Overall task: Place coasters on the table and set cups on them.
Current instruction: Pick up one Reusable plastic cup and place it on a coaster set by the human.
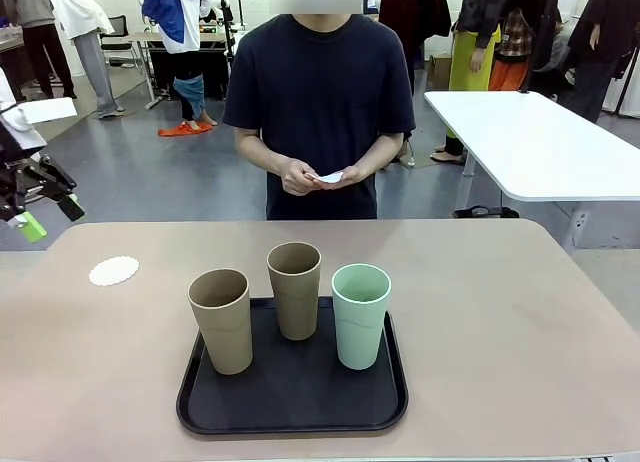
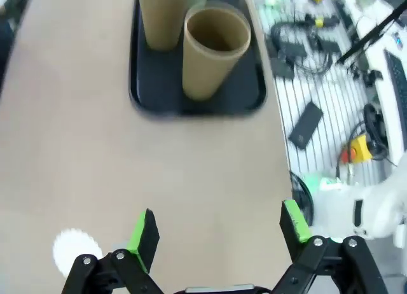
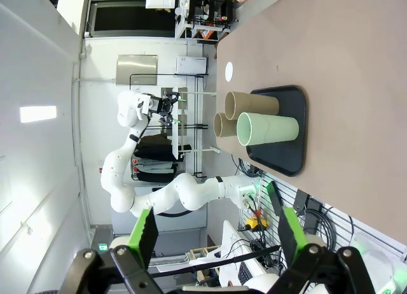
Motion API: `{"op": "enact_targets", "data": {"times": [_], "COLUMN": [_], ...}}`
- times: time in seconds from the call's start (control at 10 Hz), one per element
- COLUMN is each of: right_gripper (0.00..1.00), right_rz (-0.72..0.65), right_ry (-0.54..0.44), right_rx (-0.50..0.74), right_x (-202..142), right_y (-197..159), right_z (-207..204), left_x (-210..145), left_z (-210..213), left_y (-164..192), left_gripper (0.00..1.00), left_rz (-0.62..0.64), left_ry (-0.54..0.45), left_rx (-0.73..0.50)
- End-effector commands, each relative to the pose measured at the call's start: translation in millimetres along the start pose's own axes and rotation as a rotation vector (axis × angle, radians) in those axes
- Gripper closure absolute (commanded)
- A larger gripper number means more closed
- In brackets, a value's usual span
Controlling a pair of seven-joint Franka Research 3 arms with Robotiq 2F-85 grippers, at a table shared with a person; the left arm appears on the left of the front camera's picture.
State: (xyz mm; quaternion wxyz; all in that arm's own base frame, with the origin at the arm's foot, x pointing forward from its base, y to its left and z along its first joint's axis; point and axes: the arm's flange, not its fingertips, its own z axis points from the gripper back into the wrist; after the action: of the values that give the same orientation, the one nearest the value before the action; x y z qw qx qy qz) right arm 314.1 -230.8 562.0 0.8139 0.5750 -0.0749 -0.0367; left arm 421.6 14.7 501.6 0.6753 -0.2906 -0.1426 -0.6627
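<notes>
You have both the left tool (image 2: 219, 223) and the right tool (image 3: 217, 227) spread open and empty, one coaster (image 1: 114, 271) lying left of frame on the beige table (image 1: 500, 312), three cups (image 1: 295, 290) on the black tray (image 1: 290, 414) at lower centre, grey floor (image 1: 150, 182) beyond.

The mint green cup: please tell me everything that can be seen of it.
The mint green cup is a tall, tapered tumbler without a handle, wider at the rim, matte and plain. It stands upright and looks empty. Its base rests on the right part of the black tray; nothing else touches it. A tan cup stands close on its left, with a small gap between them.
</notes>
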Motion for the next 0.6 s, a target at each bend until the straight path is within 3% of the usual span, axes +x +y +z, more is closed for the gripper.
{"op": "enact_targets", "data": {"times": [0.0, 0.2, 0.3, 0.5], "right_gripper": [0.0, 0.0, 0.0, 0.0], "right_rz": [0.013, 0.013, 0.013, 0.013], "right_ry": [-0.005, -0.005, -0.005, -0.005], "right_rx": [0.001, 0.001, 0.001, 0.001], "right_x": [1, 1, 1, 1], "right_y": [-1, -1, -1, -1], "right_z": [-1, -1, -1, -1], "left_x": [-22, -14, -13, -20], "left_z": [-11, -20, -24, -27], "left_y": [-19, -51, -66, -73], "left_gripper": [0.0, 0.0, 0.0, 0.0], "left_rz": [-0.017, -0.088, -0.103, -0.018], "left_ry": [-0.134, -0.11, -0.155, -0.284], "left_rx": [0.053, 0.342, 0.414, 0.524]}}
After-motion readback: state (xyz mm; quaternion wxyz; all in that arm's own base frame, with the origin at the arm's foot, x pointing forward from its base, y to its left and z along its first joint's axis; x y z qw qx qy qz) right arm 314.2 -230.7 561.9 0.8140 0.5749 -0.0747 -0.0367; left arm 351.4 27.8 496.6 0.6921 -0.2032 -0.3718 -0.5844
